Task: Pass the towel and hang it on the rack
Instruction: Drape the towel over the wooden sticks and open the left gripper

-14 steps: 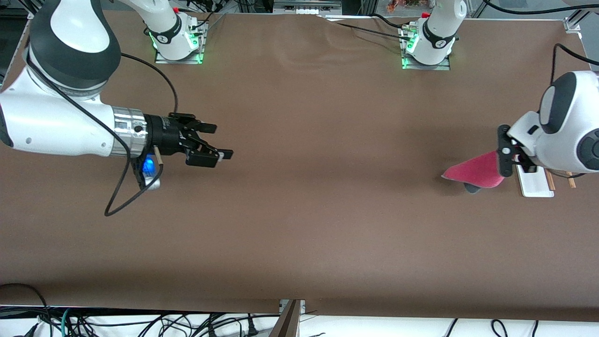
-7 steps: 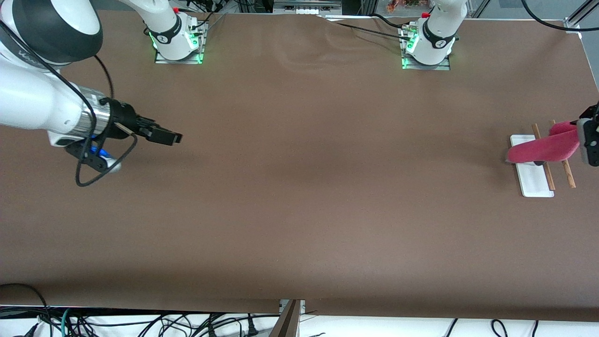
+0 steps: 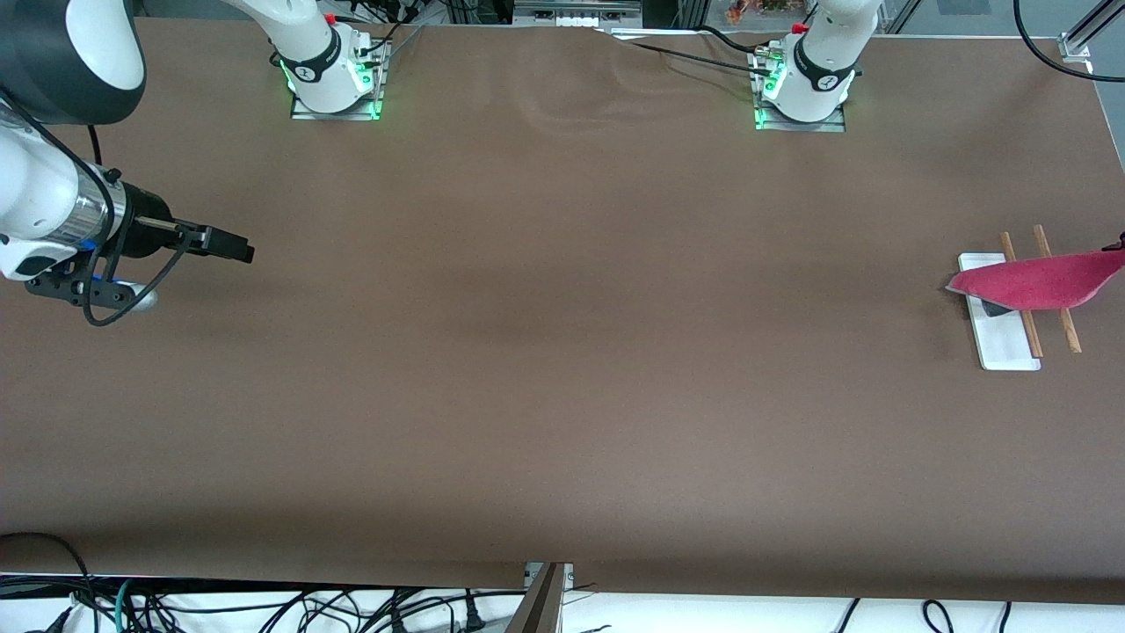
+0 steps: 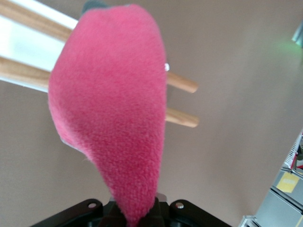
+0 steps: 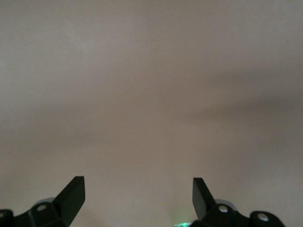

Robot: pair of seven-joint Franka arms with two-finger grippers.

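The pink-red towel (image 3: 1033, 283) hangs stretched out over the rack (image 3: 1002, 338), crossing both brown rods (image 3: 1034, 338). Its free end is over the white base. My left gripper (image 4: 137, 213) is shut on one corner of the towel (image 4: 109, 104) and is past the frame edge in the front view. In the left wrist view the two rods (image 4: 182, 85) and the white base (image 4: 26, 47) lie under the cloth. I cannot tell whether the towel touches the rods. My right gripper (image 3: 227, 247) is open and empty over bare table at the right arm's end, fingers (image 5: 75, 189) wide apart.
The brown table (image 3: 562, 352) stretches between the two arms. The arm bases (image 3: 334, 75) stand along the table's back edge. The rack stands close to the table's edge at the left arm's end. Cables hang below the front edge.
The left gripper carried the towel from beside the rack to over its rods and went out of the front view. The right arm drew back toward its own end of the table.
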